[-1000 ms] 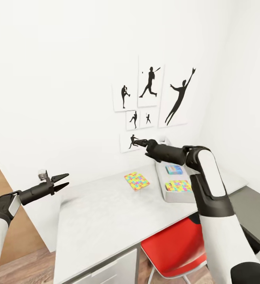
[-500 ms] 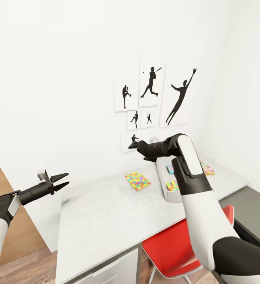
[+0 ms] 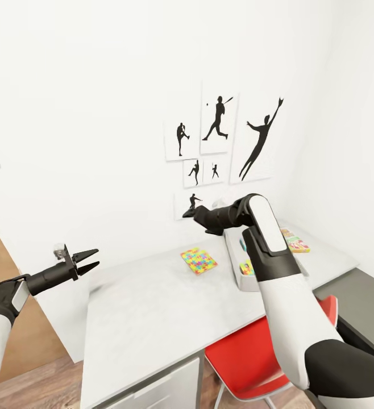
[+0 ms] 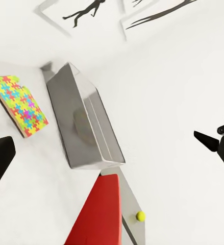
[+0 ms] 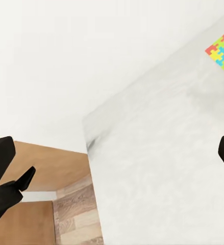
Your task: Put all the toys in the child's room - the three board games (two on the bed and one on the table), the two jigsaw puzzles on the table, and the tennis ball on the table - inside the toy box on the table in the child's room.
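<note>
Since 1 s ago, R arm has swung in toward trunk: forearm now stands across the toy box [image 3: 236,271], hiding most of its contents; 0.5 s ago to now, only a slight further shift. L arm unchanged. Camera has drifted a little.

Right gripper [image 3: 189,213] hangs above the table [image 3: 153,312] near the wall, carrying nothing. Wrist view shows its two fingertips wide apart at pic edges, so jaws are open. Left gripper [image 3: 88,260] sits off the table's left end, jaws wide open, empty.

Task items:
- Jigsaw puzzle [image 3: 198,261] lies flat on table, just beside toy box, outside it. Also seen at [image 4: 19,104].
- Second puzzle [image 3: 246,267]: corner visible inside box, rest behind arm.
- Board game [image 3: 294,242] lies on table beyond box, outside it.
- Tennis ball [image 4: 140,216]: small yellow-green dot in left wrist view, past the red chair [image 3: 249,358]; what it rests on can't tell.

Risks (judgement):
- Loose puzzle is thin, flat, ragged-edged; jaws may skid over it or push it along smooth top rather than lift. Edge pick likely needed.
- R elbow is close over box; a careless swing could knock box or board game.
- Ball may roll if nudged.

Surface/room: white table top, smooth, uncluttered apart from the above. White walls, corner behind box, silhouette sports prints [image 3: 218,125] above. Wood floor, wood-tone panel at left.
</note>
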{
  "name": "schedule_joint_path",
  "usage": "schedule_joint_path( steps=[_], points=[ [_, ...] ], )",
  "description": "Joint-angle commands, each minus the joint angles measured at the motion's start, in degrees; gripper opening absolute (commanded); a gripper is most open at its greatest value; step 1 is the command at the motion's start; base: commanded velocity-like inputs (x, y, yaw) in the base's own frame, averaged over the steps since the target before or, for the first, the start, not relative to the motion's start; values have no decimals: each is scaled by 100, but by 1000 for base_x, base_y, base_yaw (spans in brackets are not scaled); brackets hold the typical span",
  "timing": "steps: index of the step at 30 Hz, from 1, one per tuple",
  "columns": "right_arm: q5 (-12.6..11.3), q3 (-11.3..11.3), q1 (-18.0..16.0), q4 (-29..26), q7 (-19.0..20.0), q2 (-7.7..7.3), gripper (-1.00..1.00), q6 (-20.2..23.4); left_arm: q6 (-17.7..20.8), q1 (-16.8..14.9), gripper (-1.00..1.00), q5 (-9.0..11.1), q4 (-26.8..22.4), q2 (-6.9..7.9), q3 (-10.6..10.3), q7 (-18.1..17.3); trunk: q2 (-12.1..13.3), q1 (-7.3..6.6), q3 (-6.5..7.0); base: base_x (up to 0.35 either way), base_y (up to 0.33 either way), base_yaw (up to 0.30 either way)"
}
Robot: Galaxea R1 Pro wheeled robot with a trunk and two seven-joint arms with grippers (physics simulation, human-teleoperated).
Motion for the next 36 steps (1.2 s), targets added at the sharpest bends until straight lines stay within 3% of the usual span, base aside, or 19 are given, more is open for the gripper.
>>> schedule_joint_path(
  steps=[1,25,27,36],
  points=[
    [-42,15,-7,-4,-61,1,100,16,59,-7,100,-6,2,-1,12,-21,-14,4,-14,-33,0,144],
    [66,87,0,80,-70,-37,100,-34,54,0,100,-6,2,-1,12,-20,-14,4,-15,-29,0,272],
    [192,87,-9,145,-71,-54,100,-15,51,1,100,-6,2,-1,10,-20,-14,4,-18,0,0,286],
    [1243,75,-348,844,-87,-64,100,8,48,-2,100,-7,2,-8,6,-6,-14,4,-52,0,0,275]
  ],
)
